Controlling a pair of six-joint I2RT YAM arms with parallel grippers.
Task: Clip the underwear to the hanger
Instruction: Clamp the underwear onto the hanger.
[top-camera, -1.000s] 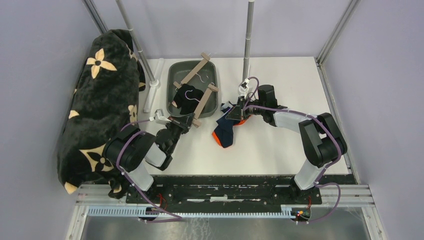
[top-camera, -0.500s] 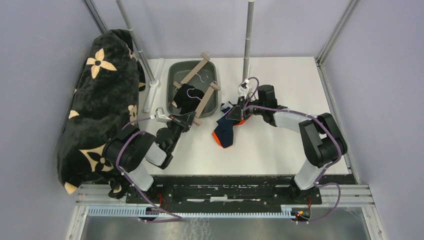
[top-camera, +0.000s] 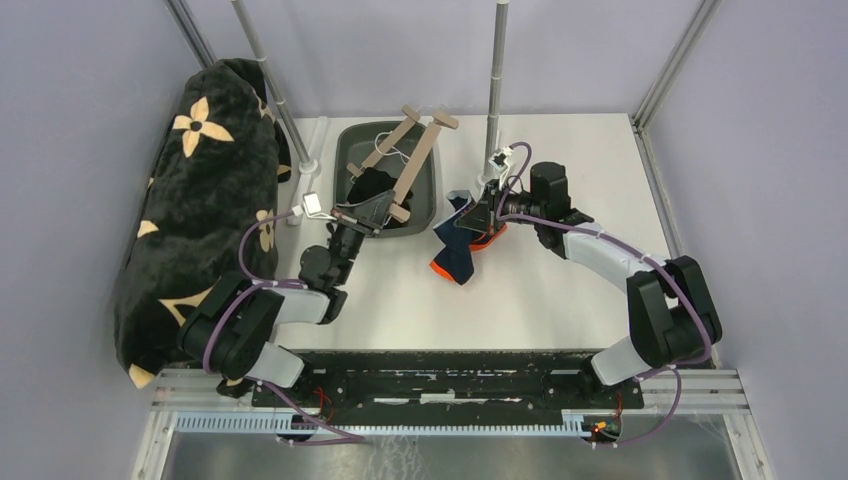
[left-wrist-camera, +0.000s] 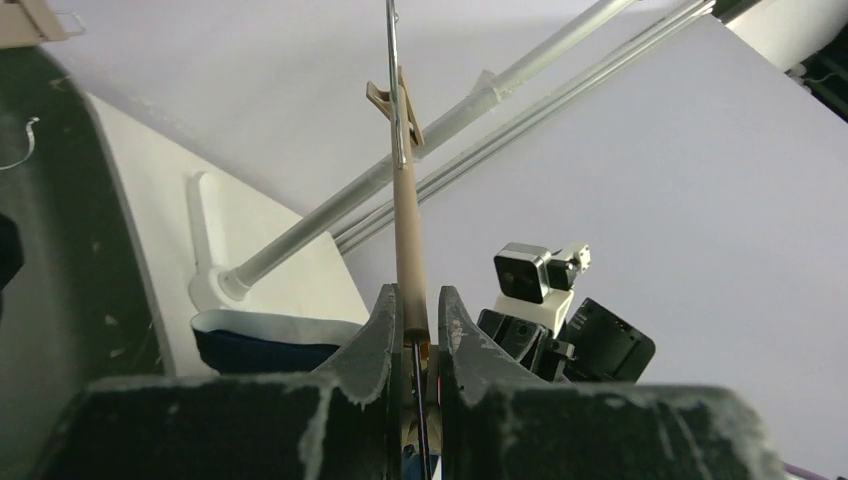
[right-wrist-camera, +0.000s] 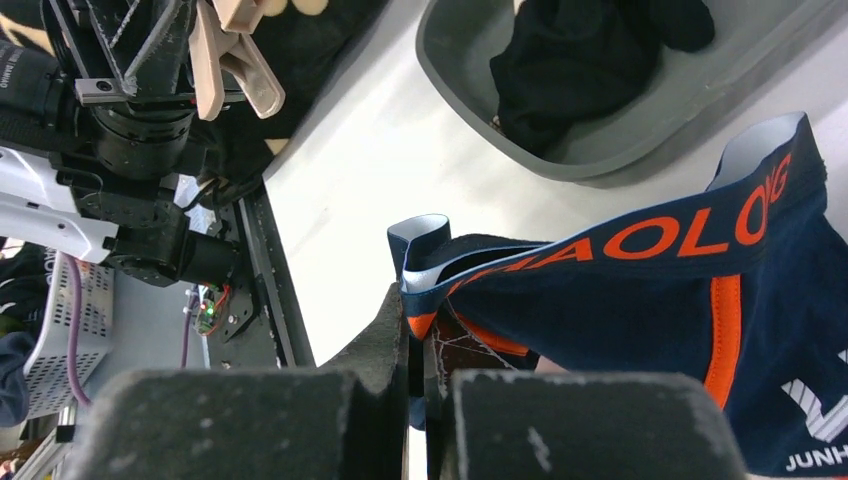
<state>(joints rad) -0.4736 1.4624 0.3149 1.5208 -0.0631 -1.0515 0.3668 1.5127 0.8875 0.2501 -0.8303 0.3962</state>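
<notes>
My left gripper (top-camera: 378, 211) is shut on the near end of a tan wooden hanger (top-camera: 420, 160), which slants up over the grey bin. In the left wrist view the hanger bar (left-wrist-camera: 408, 240) rises from between the shut fingers (left-wrist-camera: 372, 335) to a wooden clip (left-wrist-camera: 396, 105). The navy underwear (top-camera: 455, 250) with orange trim hangs from my right gripper (top-camera: 480, 217), just right of the bin. From the right wrist, that gripper (right-wrist-camera: 416, 335) pinches the waistband corner of the underwear (right-wrist-camera: 650, 330), and the hanger's clip (right-wrist-camera: 232, 55) shows at the top left.
A grey bin (top-camera: 350, 150) holds a black garment (top-camera: 372, 185) and a second wooden bar (top-camera: 385, 145). A black blanket with beige flowers (top-camera: 200, 200) drapes at the left. Upright metal poles (top-camera: 495, 80) (top-camera: 270, 90) stand at the back.
My left arm has lifted the hanger out of the bin and swung its far end up and back. My right gripper has raised the underwear slightly.
</notes>
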